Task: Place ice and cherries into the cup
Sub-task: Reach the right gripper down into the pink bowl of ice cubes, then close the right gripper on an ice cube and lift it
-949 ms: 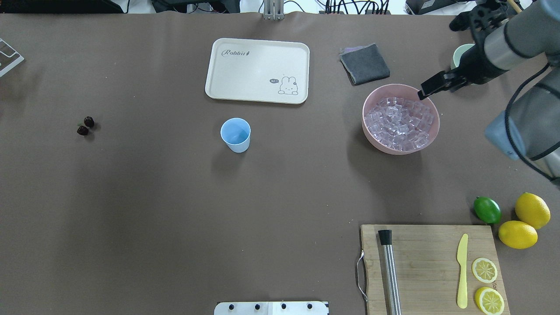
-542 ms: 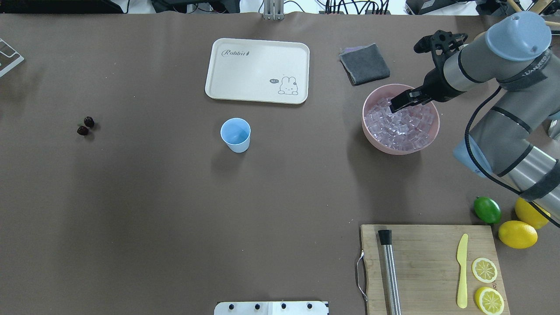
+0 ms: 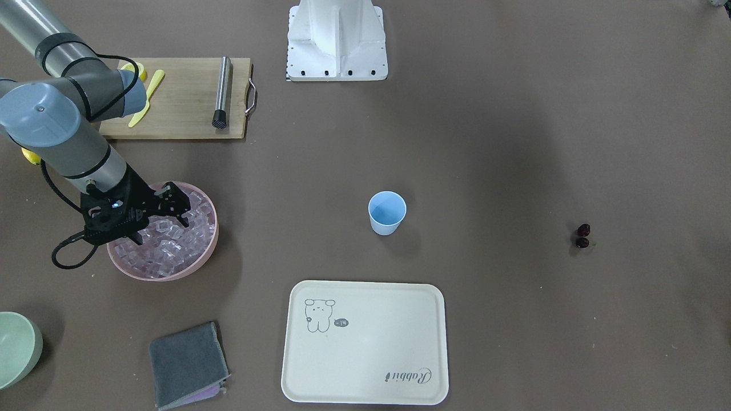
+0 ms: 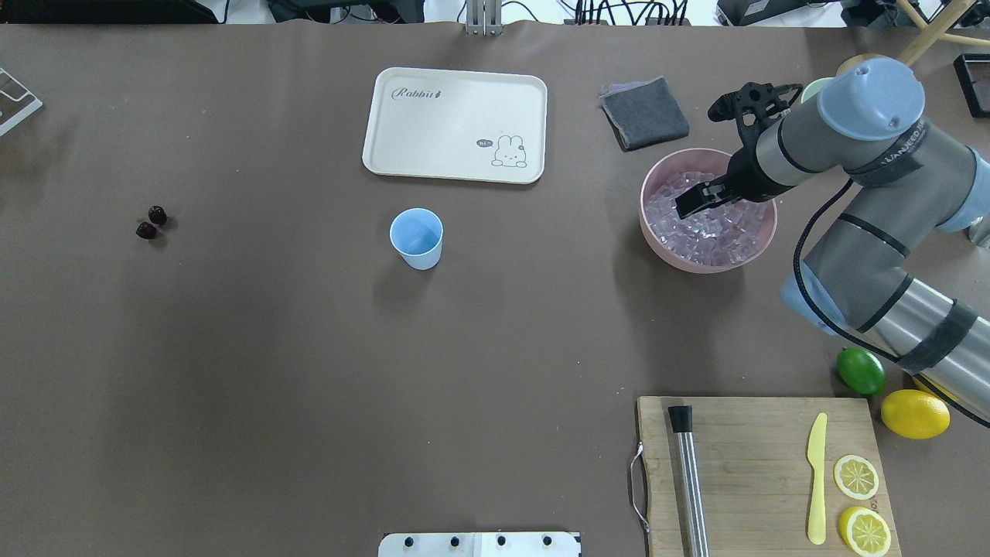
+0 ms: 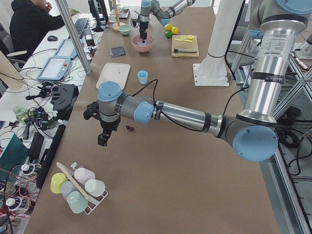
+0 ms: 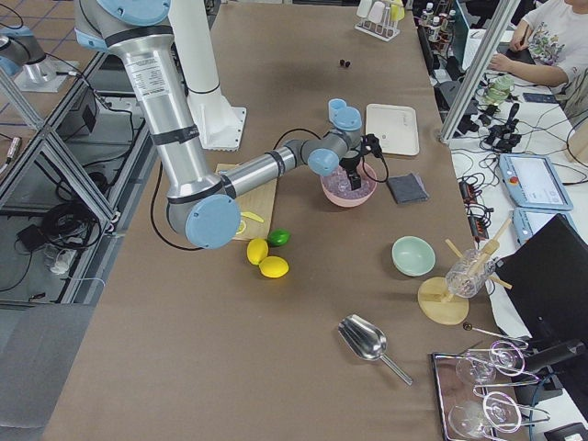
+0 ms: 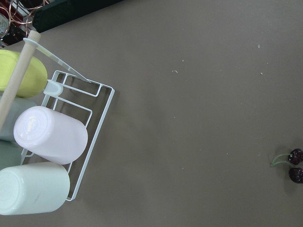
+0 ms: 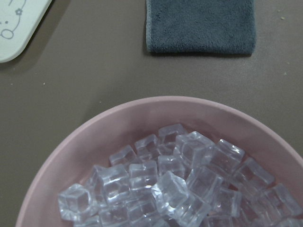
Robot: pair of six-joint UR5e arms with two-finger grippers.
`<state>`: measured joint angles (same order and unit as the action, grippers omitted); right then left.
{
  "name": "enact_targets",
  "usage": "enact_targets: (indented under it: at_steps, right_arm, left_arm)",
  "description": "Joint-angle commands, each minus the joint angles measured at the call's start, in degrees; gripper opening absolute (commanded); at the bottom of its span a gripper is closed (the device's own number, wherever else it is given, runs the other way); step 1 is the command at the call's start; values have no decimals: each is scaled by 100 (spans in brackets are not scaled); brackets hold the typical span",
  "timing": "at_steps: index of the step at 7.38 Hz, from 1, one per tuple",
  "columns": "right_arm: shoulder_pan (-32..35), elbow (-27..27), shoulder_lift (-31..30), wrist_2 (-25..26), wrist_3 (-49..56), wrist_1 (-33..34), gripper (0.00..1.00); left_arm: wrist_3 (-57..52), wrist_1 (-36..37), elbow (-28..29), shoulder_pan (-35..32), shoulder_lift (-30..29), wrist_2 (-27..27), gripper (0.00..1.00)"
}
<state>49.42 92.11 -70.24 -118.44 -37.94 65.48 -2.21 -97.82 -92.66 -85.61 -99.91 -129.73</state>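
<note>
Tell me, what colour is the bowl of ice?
Pink; the bowl shows best in the right wrist-mounted view.

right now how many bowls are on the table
2: the pink bowl full of ice, right of the cup, and the pale green bowl farther out past it

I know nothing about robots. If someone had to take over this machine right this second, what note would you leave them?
The right gripper is low over the ice in the pink bowl. It is open and starting to shut.
The left gripper hangs above the table near the cherries. It shows only from the side, so its state is unclear.
The cup stands upright mid-table and looks empty.
Done: nothing is in the cup yet.
Left: put ice, then the cherries, into the cup.
</note>
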Motion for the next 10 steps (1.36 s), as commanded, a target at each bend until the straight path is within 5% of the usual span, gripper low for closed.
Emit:
enact_targets:
  at_steps: [1, 10]
  right_arm:
    - [-108, -9, 1, 216, -3, 0, 84]
    - [-143, -44, 2, 225, 58, 35, 70]
  left_arm:
    - [1, 0, 20, 9, -2, 0, 98]
    - [19, -343, 301, 18, -20, 0, 98]
